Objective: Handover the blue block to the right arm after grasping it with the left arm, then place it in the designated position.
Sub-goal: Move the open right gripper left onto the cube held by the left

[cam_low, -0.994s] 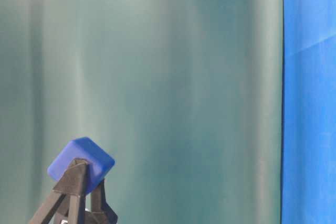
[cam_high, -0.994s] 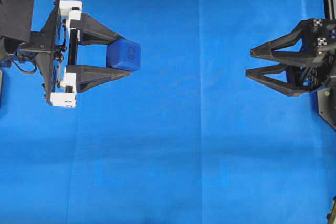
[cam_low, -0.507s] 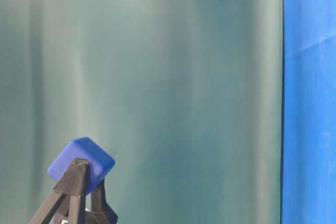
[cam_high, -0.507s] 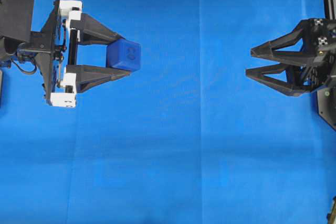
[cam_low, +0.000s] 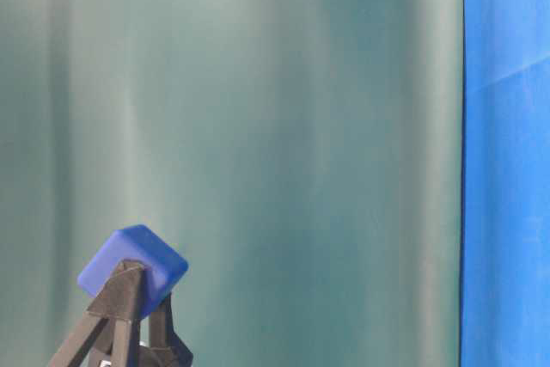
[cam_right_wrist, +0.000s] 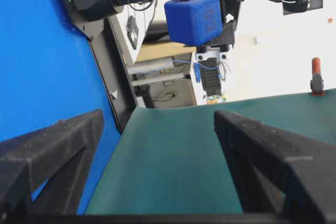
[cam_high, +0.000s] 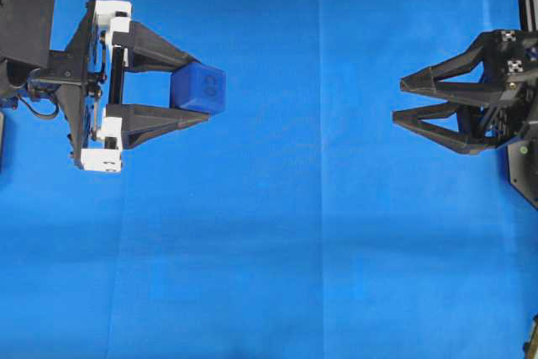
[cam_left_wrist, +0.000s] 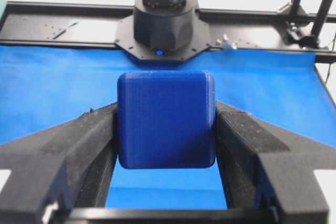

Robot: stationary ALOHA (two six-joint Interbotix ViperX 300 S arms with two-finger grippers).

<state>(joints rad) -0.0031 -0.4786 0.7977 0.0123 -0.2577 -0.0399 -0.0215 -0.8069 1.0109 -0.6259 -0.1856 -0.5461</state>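
The left gripper's (cam_high: 200,90) two pointed fingers (cam_left_wrist: 79,145) are clamping the blue block (cam_high: 199,88) at their tips, holding it up off the blue cloth (cam_high: 294,250). The right gripper (cam_high: 399,100) is facing it from well apart, its fingers (cam_right_wrist: 52,150) spread wide on nothing, with only bare cloth lying between them. Both arms are reaching level toward the middle. The right wrist view is showing the block's embossed face (cam_right_wrist: 194,18); the table-level view is showing the block (cam_low: 133,268) tilted on edge against a green backdrop (cam_low: 284,126).

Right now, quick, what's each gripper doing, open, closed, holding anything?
Left gripper: closed on the blue block, held clear of the cloth.
Right gripper: open, empty, well apart from the block.
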